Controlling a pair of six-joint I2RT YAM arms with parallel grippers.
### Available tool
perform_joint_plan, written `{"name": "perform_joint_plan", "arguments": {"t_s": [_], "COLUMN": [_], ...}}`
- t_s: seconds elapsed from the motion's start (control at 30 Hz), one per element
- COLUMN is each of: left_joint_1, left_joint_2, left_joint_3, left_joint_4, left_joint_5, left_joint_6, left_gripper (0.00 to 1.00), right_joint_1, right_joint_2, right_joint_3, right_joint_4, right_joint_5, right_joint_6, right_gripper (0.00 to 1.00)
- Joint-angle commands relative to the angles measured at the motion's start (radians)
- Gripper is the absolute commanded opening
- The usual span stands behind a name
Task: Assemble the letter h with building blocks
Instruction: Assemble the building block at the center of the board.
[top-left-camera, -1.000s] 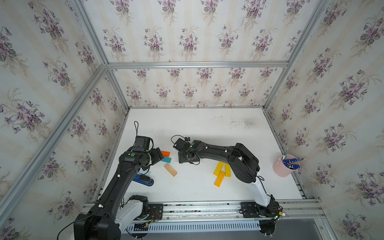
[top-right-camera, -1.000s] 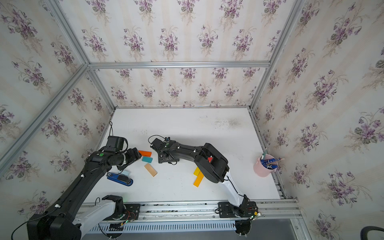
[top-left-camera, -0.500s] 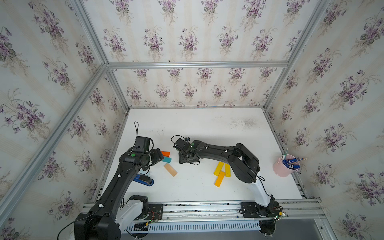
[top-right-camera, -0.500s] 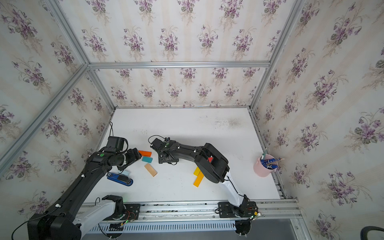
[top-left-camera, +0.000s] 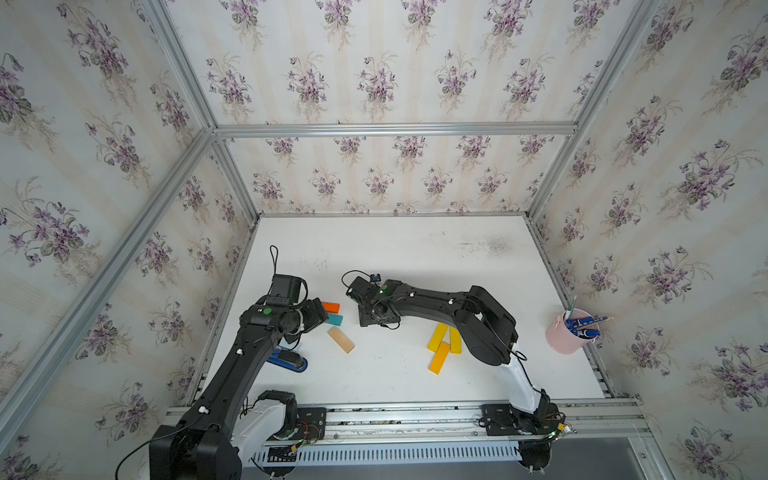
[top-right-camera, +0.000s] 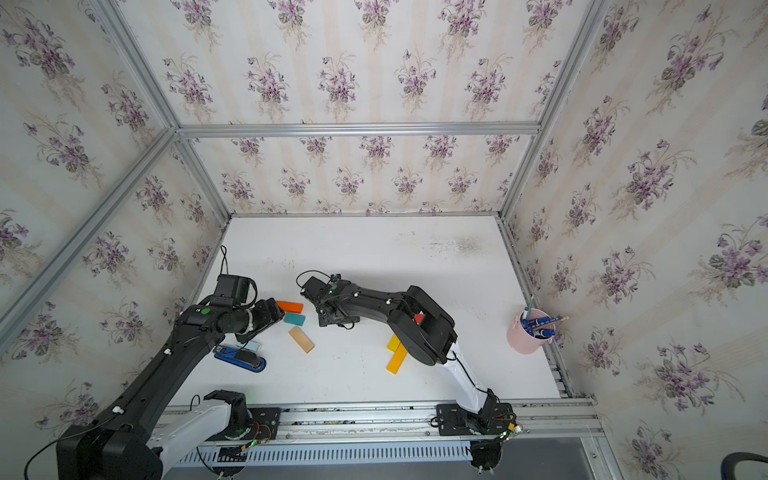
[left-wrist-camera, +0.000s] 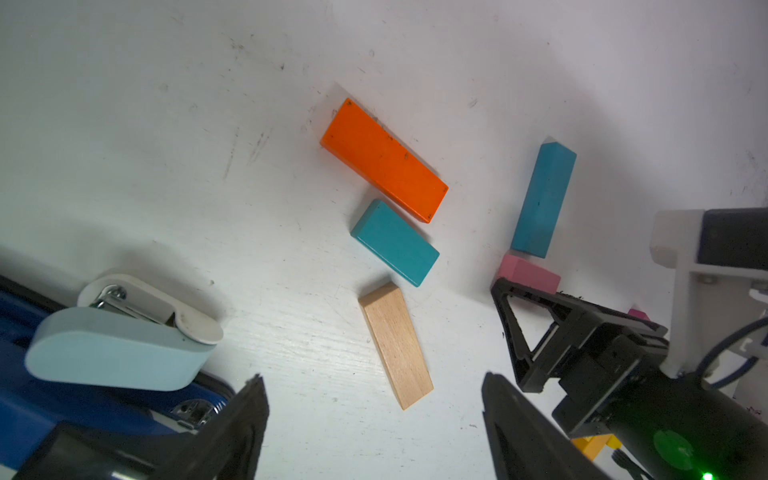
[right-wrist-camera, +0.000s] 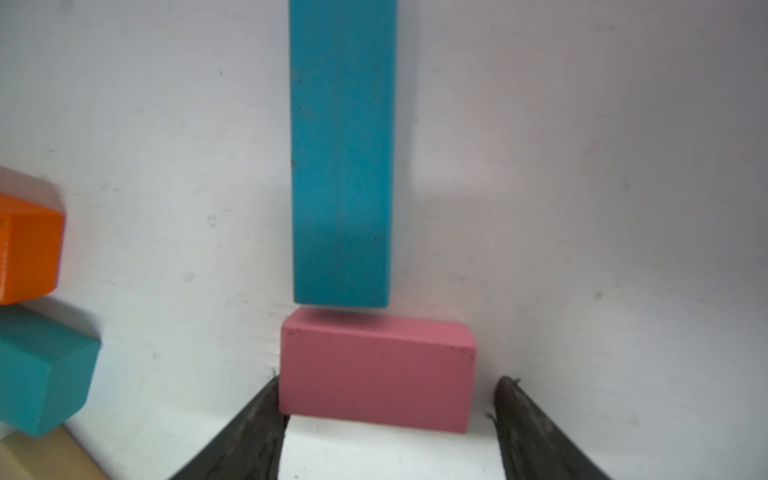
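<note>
A long teal block (right-wrist-camera: 341, 153) lies flat on the table, its end almost touching a short pink block (right-wrist-camera: 376, 374) set across it. My right gripper (right-wrist-camera: 389, 380) is low over the table and straddles the pink block: one finger touches its end, the other stands a small gap off. In the left wrist view the same long teal block (left-wrist-camera: 542, 199) and pink block (left-wrist-camera: 528, 274) show. An orange block (top-left-camera: 331, 307), a short teal block (top-left-camera: 334, 319) and a tan block (top-left-camera: 340, 339) lie loose beside my left gripper (left-wrist-camera: 372, 376), which is open and empty.
A blue stapler (top-left-camera: 286, 359) lies under the left arm. Yellow and orange-yellow blocks (top-left-camera: 439, 358) sit by the right arm's elbow, with a red block (top-right-camera: 419, 318) peeking out behind it. A pink cup of pens (top-left-camera: 567, 332) stands at the right edge of the table.
The right gripper's jaws have narrowed a little around the pink block. Both arms stay almost where they were.
</note>
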Motion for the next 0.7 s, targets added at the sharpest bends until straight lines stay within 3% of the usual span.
{"name": "perform_joint_plan", "arguments": {"t_s": [0.0,0.67], "left_joint_1": [0.0,0.0], "left_joint_2": [0.0,0.014], "left_joint_3": [-0.003,0.006], "left_joint_4": [0.017,0.025], "left_joint_5": [0.002,0.006], "left_joint_6": [0.003,0.0], "left_gripper": [0.83,0.83], "right_joint_1": [-0.002,-0.002], "right_joint_2": [0.005,0.037], "right_joint_3": [0.006,0.04], "right_joint_4": [-0.018,-0.024], "right_joint_5": [0.022,0.02], "right_joint_6": [-0.012,-0.045], "right_gripper": [0.74,0.69]}}
